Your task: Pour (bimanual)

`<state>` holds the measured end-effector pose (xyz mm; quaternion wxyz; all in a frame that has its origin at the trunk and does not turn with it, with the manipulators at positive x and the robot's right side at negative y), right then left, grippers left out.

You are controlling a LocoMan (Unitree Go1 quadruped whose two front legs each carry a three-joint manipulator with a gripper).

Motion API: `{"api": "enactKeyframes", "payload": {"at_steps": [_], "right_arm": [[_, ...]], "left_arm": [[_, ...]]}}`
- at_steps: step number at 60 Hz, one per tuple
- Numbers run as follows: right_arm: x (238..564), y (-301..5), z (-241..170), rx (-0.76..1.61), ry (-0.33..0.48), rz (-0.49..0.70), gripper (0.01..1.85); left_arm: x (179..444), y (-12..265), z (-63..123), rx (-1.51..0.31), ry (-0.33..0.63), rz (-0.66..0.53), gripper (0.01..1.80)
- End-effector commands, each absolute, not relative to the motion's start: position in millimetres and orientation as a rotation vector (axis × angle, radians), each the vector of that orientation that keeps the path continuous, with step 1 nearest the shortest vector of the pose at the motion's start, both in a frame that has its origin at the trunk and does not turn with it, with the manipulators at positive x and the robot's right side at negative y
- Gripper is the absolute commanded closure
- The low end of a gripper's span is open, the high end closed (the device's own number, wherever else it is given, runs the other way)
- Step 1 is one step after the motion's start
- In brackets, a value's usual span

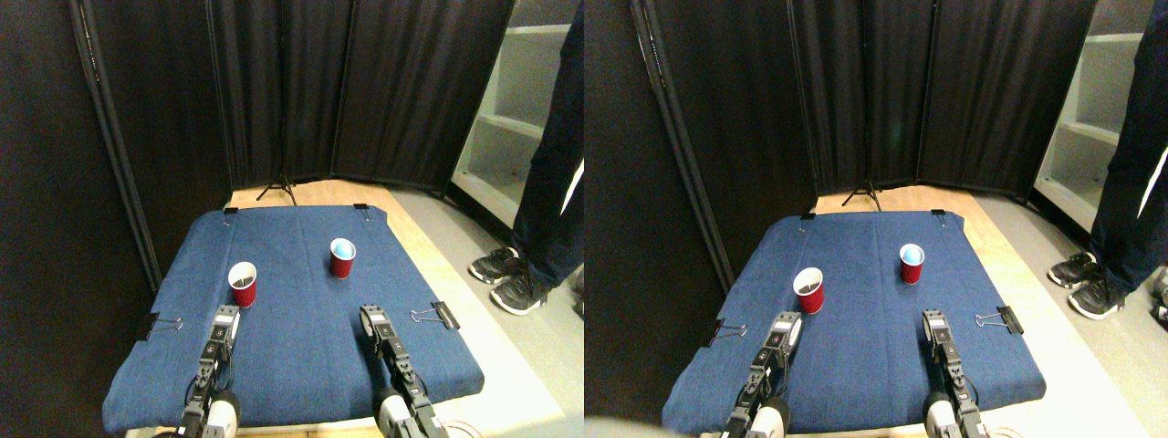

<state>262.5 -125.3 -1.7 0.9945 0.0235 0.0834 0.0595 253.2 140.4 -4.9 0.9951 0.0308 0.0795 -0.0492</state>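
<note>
Left gripper (226, 315) rests low over the blue cloth (301, 365); whether its jaws are open or closed cannot be told. Directly ahead of it, near but not touching, stands an upright red cup (243, 284) with a pale interior. Further right and farther back stands a second red cup (342, 258), upright, its inside showing light blue. Right gripper (370, 316) sits well short of that cup, apart from it; jaw state cannot be told. Binder clips (441, 315) hold the cloth edges. A person's legs (547, 182) stand at far right.
</note>
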Motion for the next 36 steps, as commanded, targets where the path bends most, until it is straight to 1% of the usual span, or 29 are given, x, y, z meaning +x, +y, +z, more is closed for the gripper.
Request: {"api": "enactKeyframes", "payload": {"at_steps": [1,9,20,21,22,23,24,25,26,28,30,34,36], "right_arm": [[263.6,-123.9,2.2,0.039,0.140,0.129,1.13],[264.8,-124.9,0.9,0.014,0.143,0.129,1.13],[264.5,-124.2,1.4,0.030,0.132,0.131,1.14],[264.7,-124.2,1.4,0.028,0.132,0.131,1.14],[264.9,-124.2,1.3,0.028,0.127,0.136,1.15],[265.0,-124.2,1.2,0.030,0.122,0.139,1.15],[265.0,-124.2,1.2,0.030,0.122,0.139,1.15],[265.3,-124.2,1.0,0.034,0.112,0.142,1.15],[265.8,-124.2,0.9,0.041,0.104,0.144,1.15],[266.3,-124.0,1.6,0.067,0.075,0.157,1.16],[266.7,-124.1,1.7,0.073,0.060,0.164,1.17],[271.1,-124.1,4.6,0.084,-0.019,0.191,1.23],[271.7,-124.1,5.1,0.092,-0.031,0.198,1.24]], "left_arm": [[254.7,139.7,-0.7,0.065,0.129,-0.105,1.48],[254.9,136.9,0.8,0.075,0.099,-0.114,1.48],[254.1,136.0,3.1,0.095,0.106,-0.129,1.48],[254.0,136.2,3.2,0.106,0.099,-0.141,1.44],[254.1,136.6,3.3,0.114,0.087,-0.153,1.30],[254.3,137.0,3.2,0.113,0.081,-0.155,1.21],[254.3,137.0,3.2,0.113,0.081,-0.155,1.21],[254.6,137.6,3.1,0.108,0.065,-0.164,1.10],[255.0,138.2,2.9,0.098,0.048,-0.174,1.05],[255.8,138.8,3.1,0.066,0.013,-0.172,1.05],[256.1,139.1,3.2,0.060,0.004,-0.174,1.05],[257.4,140.0,6.9,0.019,-0.035,-0.174,1.12],[257.4,140.1,7.6,0.020,-0.036,-0.176,1.14]]}}
